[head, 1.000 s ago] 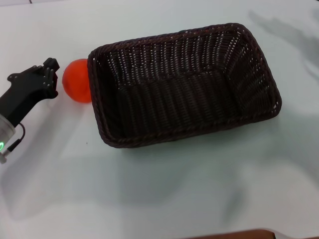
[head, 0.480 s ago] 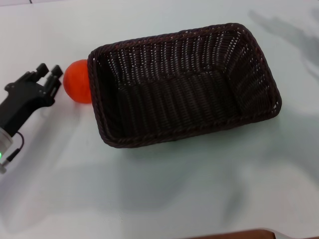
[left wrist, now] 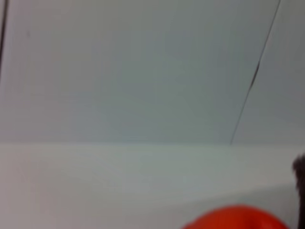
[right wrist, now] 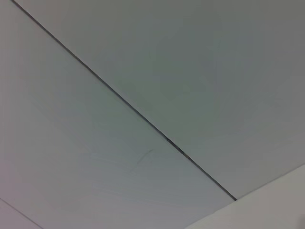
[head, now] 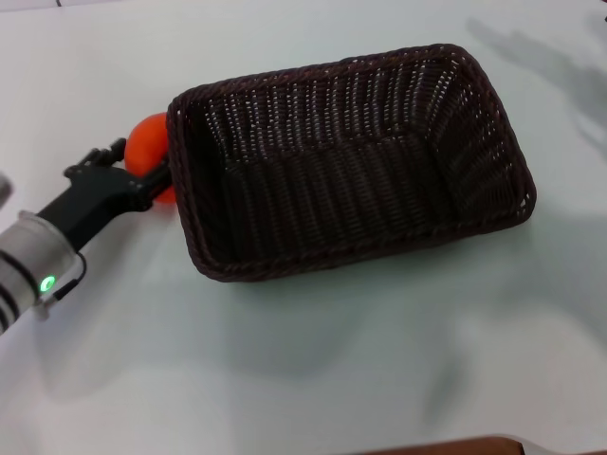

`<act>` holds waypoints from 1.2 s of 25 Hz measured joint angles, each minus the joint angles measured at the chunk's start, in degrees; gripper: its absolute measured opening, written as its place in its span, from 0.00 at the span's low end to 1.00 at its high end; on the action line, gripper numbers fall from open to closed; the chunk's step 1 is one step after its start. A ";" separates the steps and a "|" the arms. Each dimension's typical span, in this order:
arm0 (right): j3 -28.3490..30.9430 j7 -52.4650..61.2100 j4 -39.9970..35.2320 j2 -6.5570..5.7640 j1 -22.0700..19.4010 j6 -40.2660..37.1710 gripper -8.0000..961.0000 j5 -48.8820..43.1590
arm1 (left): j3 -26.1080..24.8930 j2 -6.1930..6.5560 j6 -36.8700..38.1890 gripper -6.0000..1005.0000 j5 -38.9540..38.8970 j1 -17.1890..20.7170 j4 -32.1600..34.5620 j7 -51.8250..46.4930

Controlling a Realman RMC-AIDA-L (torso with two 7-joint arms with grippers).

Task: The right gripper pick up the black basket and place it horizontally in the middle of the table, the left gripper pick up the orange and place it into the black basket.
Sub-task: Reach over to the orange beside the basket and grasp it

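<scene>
left hand (head: 133, 175) advanced, reaching orange (head: 147, 142)

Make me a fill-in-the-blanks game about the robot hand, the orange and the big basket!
1. The black basket has ____ inside it.
2. The orange sits on the table, touching the basket's ____ end.
3. The left gripper is right at the ____.
4. The wrist behind that gripper shows a small ____ light.

Missing words: nothing; left; orange; green

Black basket (head: 351, 161) — dark brown-black woven wicker; orange (head: 147, 142) bright orange-red; table (head: 313, 370) plain pale white-blue.
</scene>
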 joint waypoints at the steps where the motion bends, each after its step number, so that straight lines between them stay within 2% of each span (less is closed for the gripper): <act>1: 0.00 0.00 0.00 0.00 0.00 0.00 0.85 0.00 | 0.89 0.12 1.20 0.66 -0.03 -0.97 0.55 -0.16; 4: 0.04 0.04 0.11 -0.08 0.03 -0.01 0.85 0.00 | 1.44 0.41 2.13 0.68 -0.07 -2.26 1.51 -0.37; 8: 0.28 0.22 0.11 -0.08 0.01 -0.01 0.85 0.00 | 1.20 0.41 2.29 0.71 -0.06 -1.99 0.71 -0.18; 14: 0.43 0.25 0.11 -0.06 -0.14 0.01 0.85 -0.01 | 1.24 0.38 2.03 0.52 -0.04 -1.87 0.38 -0.10; 30: 0.49 0.56 0.17 -0.04 0.10 -0.10 0.85 0.74 | -0.40 0.72 -2.06 0.38 -0.16 0.67 -2.21 -0.31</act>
